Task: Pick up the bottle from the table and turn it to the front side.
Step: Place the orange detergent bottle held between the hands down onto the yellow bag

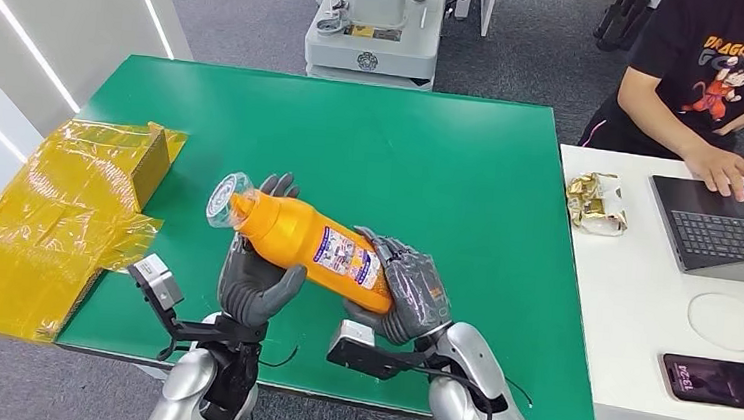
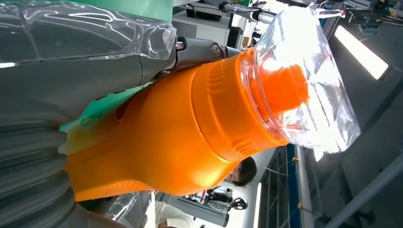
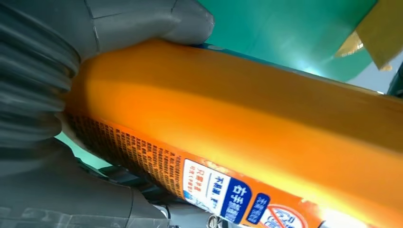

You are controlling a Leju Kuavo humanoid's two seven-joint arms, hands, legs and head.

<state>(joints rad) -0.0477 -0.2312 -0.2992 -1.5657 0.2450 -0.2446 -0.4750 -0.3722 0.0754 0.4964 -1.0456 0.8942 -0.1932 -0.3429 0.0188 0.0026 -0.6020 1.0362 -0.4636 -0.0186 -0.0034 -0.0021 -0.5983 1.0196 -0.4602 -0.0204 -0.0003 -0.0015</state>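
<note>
An orange bottle (image 1: 310, 243) with a clear cap (image 1: 225, 199) and a printed label lies tilted in the air above the green table (image 1: 373, 150), cap toward the left. My left hand (image 1: 260, 279) grips its upper body from below, fingers wrapped around the far side. My right hand (image 1: 412, 291) holds its base end. In the left wrist view the bottle's neck (image 2: 190, 128) and clear cap (image 2: 309, 76) loom close beside the grey thumb. In the right wrist view the bottle (image 3: 247, 123) with its label text lies across my right hand (image 3: 57, 95).
A yellow-taped cardboard box (image 1: 57, 215) sits at the table's left edge. On the white desk (image 1: 640, 321) at right, a person (image 1: 719, 87) types on a laptop (image 1: 728, 228), with a snack packet (image 1: 594, 202) and phone (image 1: 717, 383) nearby. A machine base (image 1: 373, 40) stands beyond.
</note>
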